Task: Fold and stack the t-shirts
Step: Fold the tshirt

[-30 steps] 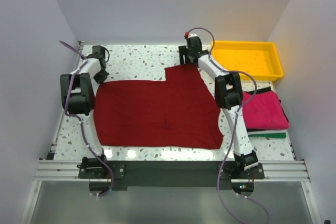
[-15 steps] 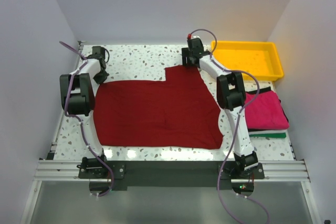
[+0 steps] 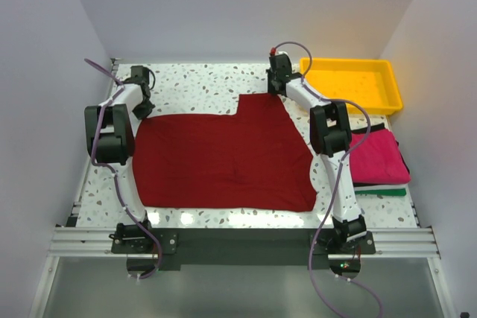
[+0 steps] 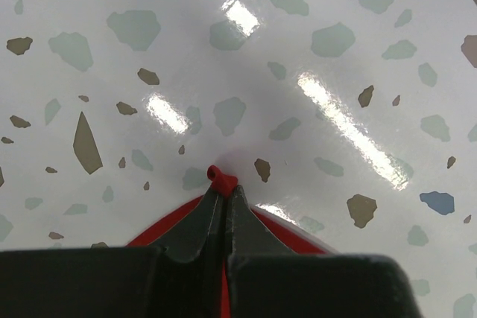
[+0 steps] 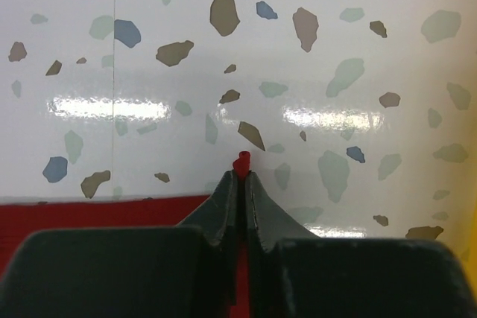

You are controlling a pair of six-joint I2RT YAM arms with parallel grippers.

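Wrist-only: maroon t-shirt [image 5: 240,159] tuft, right pincer [image 5: 240,176]

A white, stone-flecked table [image 3: 201,83] stood between pale walls [image 3: 246,5]. A yellow tray [image 3: 350,83] sat at the table's far right corner, and a metal rail [image 3: 246,242] ran along the table's near edge.

The maroon t-shirt [image 3: 223,158] lies spread flat mid-table, its far corners pinched. At my right, stacked folded: magenta-pink t-shirt [image 3: 376,156] atop black t-shirt [image 3: 370,127] and green t-shirt [image 3: 384,192].
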